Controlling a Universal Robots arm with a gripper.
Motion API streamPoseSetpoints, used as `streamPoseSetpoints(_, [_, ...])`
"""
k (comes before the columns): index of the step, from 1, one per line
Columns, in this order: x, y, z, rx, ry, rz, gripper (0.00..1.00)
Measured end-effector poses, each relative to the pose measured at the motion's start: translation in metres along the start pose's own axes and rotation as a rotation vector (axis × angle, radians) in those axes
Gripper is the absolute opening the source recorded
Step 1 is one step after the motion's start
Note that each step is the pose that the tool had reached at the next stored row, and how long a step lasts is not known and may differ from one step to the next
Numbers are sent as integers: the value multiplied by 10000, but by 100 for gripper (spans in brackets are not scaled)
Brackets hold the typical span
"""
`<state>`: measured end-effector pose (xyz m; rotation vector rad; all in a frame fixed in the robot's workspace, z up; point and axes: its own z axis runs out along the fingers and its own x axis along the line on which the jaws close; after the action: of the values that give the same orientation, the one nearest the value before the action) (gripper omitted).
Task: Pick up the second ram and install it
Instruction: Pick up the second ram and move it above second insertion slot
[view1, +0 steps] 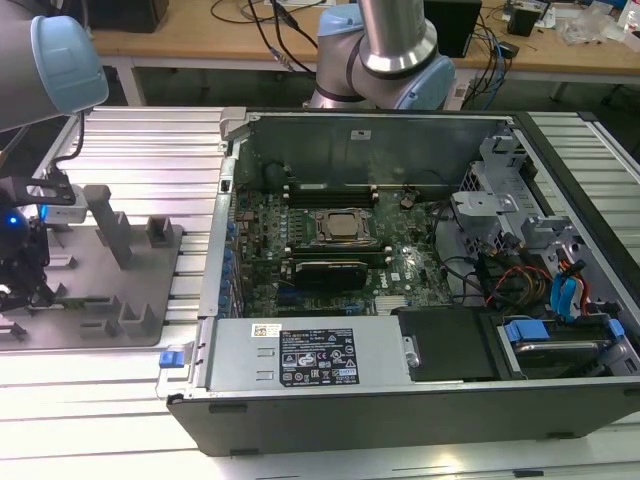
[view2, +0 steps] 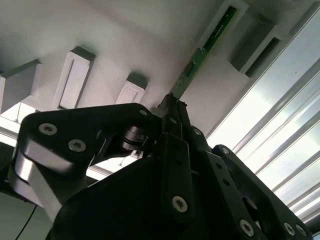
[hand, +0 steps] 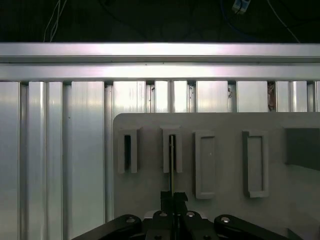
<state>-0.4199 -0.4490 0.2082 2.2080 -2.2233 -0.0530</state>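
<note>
Green circuit board, seen edge-on: the second ram (hand: 171, 160) is pictured standing in a grey slot holder (hand: 165, 150) on the fixture plate (view1: 100, 285), at the exterior view's far left, well apart from the open computer case (view1: 400, 425). In both wrist views the stick's near end is clamped by the gripper (view2: 172, 102), whose jaws are drawn together on its two flat faces; nothing else is held. The far end is seated in the holder, so the stick is judged not yet lifted.

By that reading the task is at an early stage: the grasp is made, while the lift out of the holder, the carry across and the install itself are all left. The memory slots (view1: 330, 187) are seen beside the square CPU socket (view1: 340, 228) on the motherboard (view1: 400, 275), at the centre of the exterior view; which slot is free cannot be told.

Further holders (hand: 205, 162) are ranged just beside the occupied one, and taller uprights (view1: 105, 225) rise from the plate. Between plate and motherboard stands the case's side wall (view1: 225, 190), judged the main obstacle to be cleared. The board is crowded by the power supply (view1: 310, 355) at lower centre and by cables (view1: 520, 285) at the exterior view's right. Everything is carried on a slatted aluminium table (view1: 130, 150).
</note>
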Motion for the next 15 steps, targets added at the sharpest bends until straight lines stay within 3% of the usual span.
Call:
streamPoseSetpoints(1, [0,1,0,0,0,0,10])
streamPoseSetpoints(15, [0,6,-6,-2,6,-194,9])
